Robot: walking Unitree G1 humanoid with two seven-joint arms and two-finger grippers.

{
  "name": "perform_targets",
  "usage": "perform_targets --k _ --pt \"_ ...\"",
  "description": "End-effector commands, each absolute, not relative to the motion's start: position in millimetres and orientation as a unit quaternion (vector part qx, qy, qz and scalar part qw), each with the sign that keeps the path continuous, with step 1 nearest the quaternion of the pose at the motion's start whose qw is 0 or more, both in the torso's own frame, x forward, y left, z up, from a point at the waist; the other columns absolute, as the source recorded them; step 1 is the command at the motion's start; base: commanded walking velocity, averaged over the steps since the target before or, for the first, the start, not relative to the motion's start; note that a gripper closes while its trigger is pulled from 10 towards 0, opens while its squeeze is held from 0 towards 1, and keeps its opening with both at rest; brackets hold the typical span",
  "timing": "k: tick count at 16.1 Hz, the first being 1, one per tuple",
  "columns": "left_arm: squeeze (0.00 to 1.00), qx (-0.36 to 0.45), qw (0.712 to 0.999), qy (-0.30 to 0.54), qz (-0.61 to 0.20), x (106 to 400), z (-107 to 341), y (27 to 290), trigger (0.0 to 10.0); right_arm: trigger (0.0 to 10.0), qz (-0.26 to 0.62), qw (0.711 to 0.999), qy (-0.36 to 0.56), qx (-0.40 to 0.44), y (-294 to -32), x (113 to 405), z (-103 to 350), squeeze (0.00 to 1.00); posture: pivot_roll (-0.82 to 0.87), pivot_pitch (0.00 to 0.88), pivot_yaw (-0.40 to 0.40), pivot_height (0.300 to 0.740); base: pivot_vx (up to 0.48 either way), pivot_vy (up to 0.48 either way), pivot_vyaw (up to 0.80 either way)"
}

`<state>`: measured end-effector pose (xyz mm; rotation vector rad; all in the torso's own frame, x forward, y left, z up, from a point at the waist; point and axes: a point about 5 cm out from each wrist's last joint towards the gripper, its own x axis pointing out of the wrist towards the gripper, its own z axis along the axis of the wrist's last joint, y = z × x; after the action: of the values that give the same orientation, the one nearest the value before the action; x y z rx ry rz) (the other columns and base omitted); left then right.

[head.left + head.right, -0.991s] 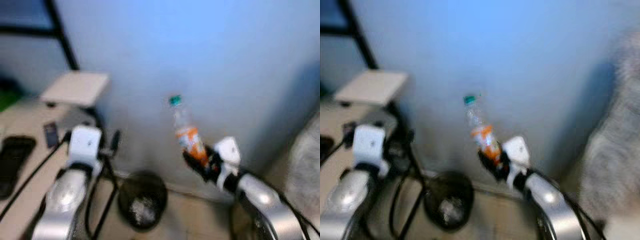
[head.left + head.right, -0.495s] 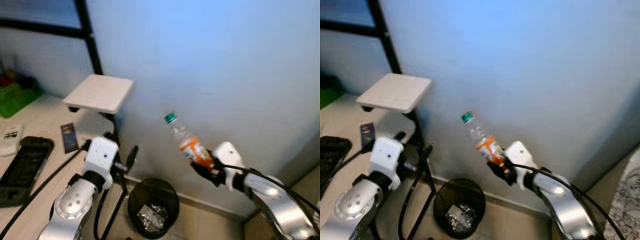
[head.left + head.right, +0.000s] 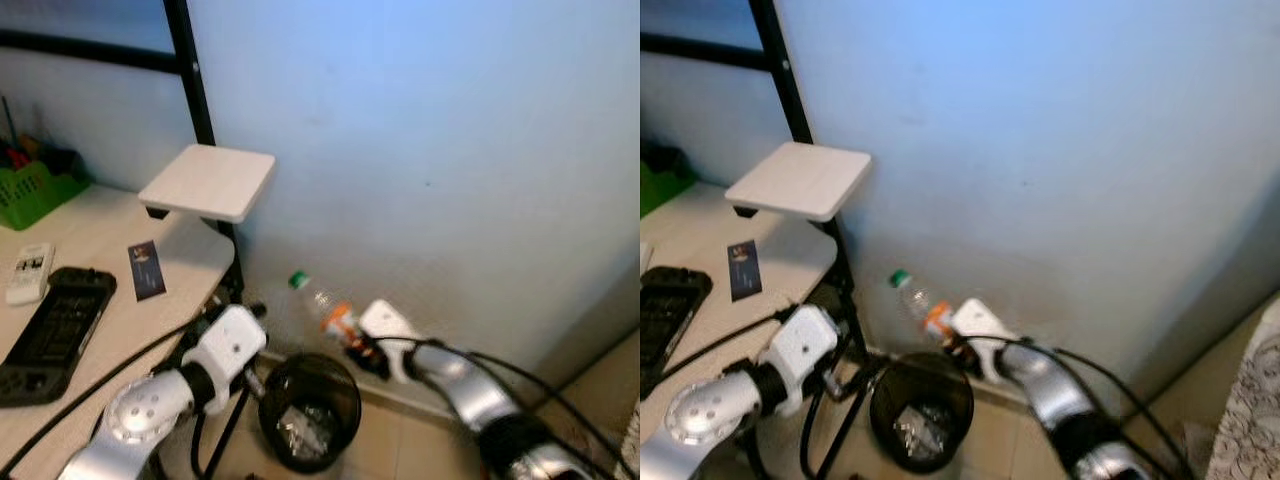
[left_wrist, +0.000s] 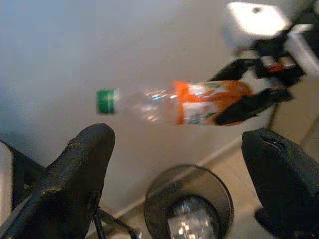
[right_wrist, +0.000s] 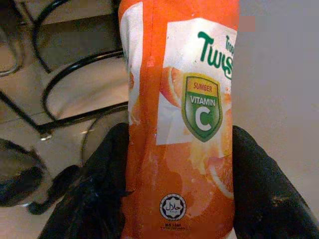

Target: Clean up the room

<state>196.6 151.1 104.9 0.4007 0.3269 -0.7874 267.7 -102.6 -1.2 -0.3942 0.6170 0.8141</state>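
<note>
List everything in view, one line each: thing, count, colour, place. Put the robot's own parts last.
bottle: one, clear with orange label and green cap, held tilted above the bin, near the wall
waste bin: one, black mesh, on the floor by the wall, crumpled wrapper inside
desk: one, pale beige, to the robot's left
small shelf: one, white, raised on a black post above the desk corner
black device: one, flat on the desk
remote: one, white, on the desk
card: one, dark, on the desk
basket: one, green, far end of the desk
right gripper: black fingers shut on the bottle
left gripper: black fingers open, pointing at the bin
</note>
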Motion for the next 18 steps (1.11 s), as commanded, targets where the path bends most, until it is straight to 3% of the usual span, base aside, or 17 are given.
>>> perform_targets --k 1,6,13,14,15,18 --pt "0.00 0.201 0.883 0.167 -0.390 197 104 153 10.0 10.0 0.372 0.858 0.298 -0.193 -105 271 -4 0.00 -0.03 0.018 0.021 0.740 0.000 0.000 0.00" --pt "0.00 0.205 0.856 0.193 -0.433 194 103 153 10.0 10.0 0.341 0.867 0.306 -0.193 -90 280 -9 0.00 -0.04 0.040 0.028 0.740 0.000 0.000 0.00" --pt "0.00 0.207 0.852 0.195 -0.440 193 104 151 10.0 10.0 0.358 0.860 0.305 -0.199 -79 283 -7 0.00 -0.04 0.039 0.027 0.740 0.000 0.000 0.00" --pt "0.00 0.207 0.852 0.196 -0.439 193 104 151 10.0 10.0 0.360 0.858 0.306 -0.202 -79 283 -8 0.75 -0.04 0.039 0.024 0.740 0.000 0.000 0.00" --pt "0.00 0.207 0.852 0.199 -0.437 192 103 152 10.0 10.0 0.374 0.850 0.316 -0.196 -77 280 -10 1.00 -0.04 0.037 0.022 0.740 0.000 0.000 0.00" --pt "0.00 0.207 0.853 0.199 -0.436 192 103 153 10.0 10.0 0.392 0.841 0.324 -0.185 -75 274 -14 1.00 -0.04 0.033 0.022 0.740 0.000 0.000 0.00"
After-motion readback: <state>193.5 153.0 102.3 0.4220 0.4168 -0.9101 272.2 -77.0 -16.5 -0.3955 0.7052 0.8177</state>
